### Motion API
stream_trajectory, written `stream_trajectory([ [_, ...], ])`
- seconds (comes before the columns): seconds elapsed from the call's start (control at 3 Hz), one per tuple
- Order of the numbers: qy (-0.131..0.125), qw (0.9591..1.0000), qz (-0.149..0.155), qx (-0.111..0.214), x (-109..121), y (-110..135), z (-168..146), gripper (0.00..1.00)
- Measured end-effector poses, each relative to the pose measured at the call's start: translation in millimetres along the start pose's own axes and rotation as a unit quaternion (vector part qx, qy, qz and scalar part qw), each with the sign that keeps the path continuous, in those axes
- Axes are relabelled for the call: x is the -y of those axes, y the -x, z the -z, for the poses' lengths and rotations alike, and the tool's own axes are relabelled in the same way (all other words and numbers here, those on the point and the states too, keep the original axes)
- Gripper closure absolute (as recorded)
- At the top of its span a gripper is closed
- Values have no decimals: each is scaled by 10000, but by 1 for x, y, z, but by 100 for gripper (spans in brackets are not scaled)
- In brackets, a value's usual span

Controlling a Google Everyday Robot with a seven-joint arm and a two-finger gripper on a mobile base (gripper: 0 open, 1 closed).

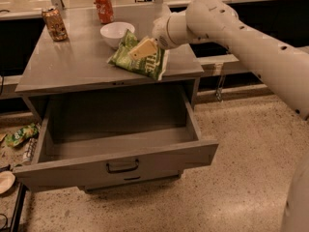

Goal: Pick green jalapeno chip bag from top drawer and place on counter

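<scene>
My tool (143,49) rests on the green jalapeno chip bag (139,64), which lies on the surface (72,66) at 3 o'clock, with a white bowl (115,32) at its 11 o'clock. The tool's underside is hidden, so I cannot tell whether it grips. The top drawer (120,166) stands open.

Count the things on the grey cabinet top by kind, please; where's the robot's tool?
Cans: 2, the brown can and red can
Bowls: 1, the white bowl
Bags: 1, the green chip bag
Total: 4
The tool sits over the bag.
</scene>
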State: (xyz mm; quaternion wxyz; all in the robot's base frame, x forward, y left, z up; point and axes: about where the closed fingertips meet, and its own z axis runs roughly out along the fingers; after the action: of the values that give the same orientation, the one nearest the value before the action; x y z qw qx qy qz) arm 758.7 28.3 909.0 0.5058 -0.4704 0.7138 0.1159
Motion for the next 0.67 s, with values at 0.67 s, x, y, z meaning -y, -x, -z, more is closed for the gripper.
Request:
stream_trajectory([
  [0.67, -132, 9971, -514, 551, 24, 10, 78, 0],
])
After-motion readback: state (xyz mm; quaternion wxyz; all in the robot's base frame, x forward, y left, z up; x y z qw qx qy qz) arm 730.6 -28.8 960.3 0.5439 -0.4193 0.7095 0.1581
